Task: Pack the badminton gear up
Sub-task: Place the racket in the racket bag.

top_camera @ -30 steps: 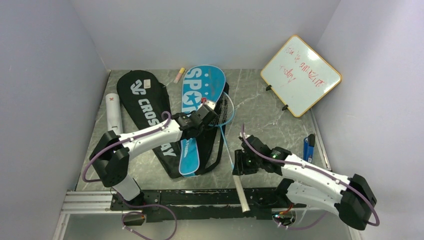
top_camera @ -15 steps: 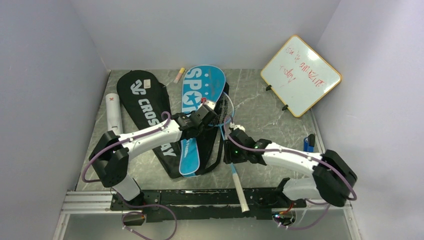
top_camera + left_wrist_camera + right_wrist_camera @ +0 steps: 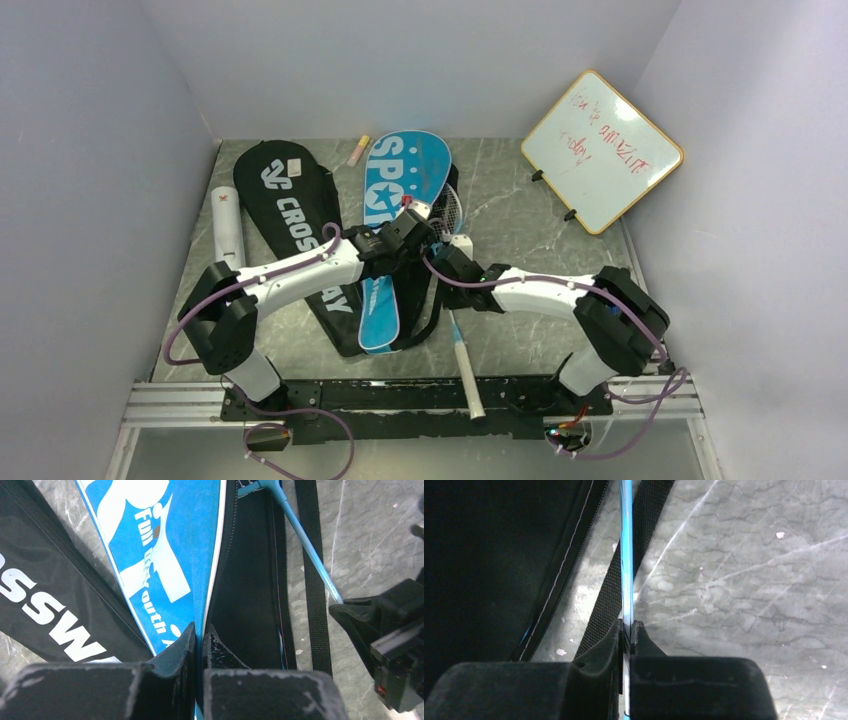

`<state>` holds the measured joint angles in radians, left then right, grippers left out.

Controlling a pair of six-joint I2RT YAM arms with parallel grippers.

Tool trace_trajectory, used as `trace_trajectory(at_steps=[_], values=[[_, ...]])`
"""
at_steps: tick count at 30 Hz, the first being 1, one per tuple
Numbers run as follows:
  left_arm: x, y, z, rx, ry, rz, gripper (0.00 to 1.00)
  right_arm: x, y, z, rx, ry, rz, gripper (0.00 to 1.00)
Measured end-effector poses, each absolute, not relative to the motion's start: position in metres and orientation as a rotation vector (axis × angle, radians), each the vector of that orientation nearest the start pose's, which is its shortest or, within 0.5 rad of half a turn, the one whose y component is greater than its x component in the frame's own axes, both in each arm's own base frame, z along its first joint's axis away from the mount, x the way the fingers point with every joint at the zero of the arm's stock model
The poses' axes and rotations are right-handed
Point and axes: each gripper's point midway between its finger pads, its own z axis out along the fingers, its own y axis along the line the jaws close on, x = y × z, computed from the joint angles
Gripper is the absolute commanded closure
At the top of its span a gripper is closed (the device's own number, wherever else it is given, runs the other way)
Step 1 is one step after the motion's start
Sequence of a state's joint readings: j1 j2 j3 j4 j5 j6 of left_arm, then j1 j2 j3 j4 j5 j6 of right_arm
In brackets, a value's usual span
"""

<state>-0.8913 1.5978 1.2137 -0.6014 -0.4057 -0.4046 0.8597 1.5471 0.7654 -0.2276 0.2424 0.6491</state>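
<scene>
Lt-blue racket: thin shaft, white grip.

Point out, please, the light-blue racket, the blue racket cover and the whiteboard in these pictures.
light-blue racket (image 3: 626, 555): right wrist view, on its thin shaft.
blue racket cover (image 3: 403, 170): top view, on its wide head end.
whiteboard (image 3: 601, 150): top view, on its white surface.

Racket shaft looks glossy, blue cover smooth cloth, strap matt webbing, table veined polished stone.

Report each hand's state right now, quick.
Left hand: closed on the blue SPORT cover edge.
Right hand: closed on the light-blue racket shaft.
</scene>
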Motion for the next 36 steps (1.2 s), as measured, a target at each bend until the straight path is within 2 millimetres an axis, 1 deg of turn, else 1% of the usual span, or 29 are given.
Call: trace_trajectory(at_steps=[2, 4, 8, 12, 16, 21, 28, 32, 36], values=[[0.28, -0.26, 0.119, 0.441, 2.404, -0.045, 0.95, 0.23, 0.24, 0.02, -0.184, 2.547, 0.282, 1.0], [0.28, -0.261, 0.119, 0.442, 2.403, -0.046, 0.95, 0.223, 0.234, 0.024, -0.185, 2.544, 0.291, 1.0], [0.28, -0.261, 0.119, 0.441, 2.401, -0.047, 0.95, 0.204, 0.218, 0.037, -0.192, 2.543, 0.329, 1.0], [0.28, -0.261, 0.122, 0.44, 2.398, -0.05, 0.95, 0.189, 0.209, 0.042, -0.202, 2.555, 0.358, 1.0], [0.283, -0.264, 0.129, 0.439, 2.387, -0.059, 0.95, 0.176, 0.205, 0.048, -0.208, 2.56, 0.397, 1.0], [0.284, -0.265, 0.138, 0.441, 2.367, -0.074, 0.95, 0.165, 0.205, 0.064, -0.21, 2.543, 0.456, 1.0], [0.285, -0.265, 0.144, 0.44, 2.355, -0.082, 0.95, 0.147, 0.204, 0.071, -0.244, 2.557, 0.472, 1.0], [0.285, -0.265, 0.145, 0.442, 2.354, -0.083, 0.95, 0.142, 0.201, 0.078, -0.236, 2.549, 0.484, 1.0], [0.285, -0.266, 0.145, 0.446, 2.356, -0.09, 0.95, 0.144, 0.197, 0.087, -0.212, 2.535, 0.467, 1.0]])
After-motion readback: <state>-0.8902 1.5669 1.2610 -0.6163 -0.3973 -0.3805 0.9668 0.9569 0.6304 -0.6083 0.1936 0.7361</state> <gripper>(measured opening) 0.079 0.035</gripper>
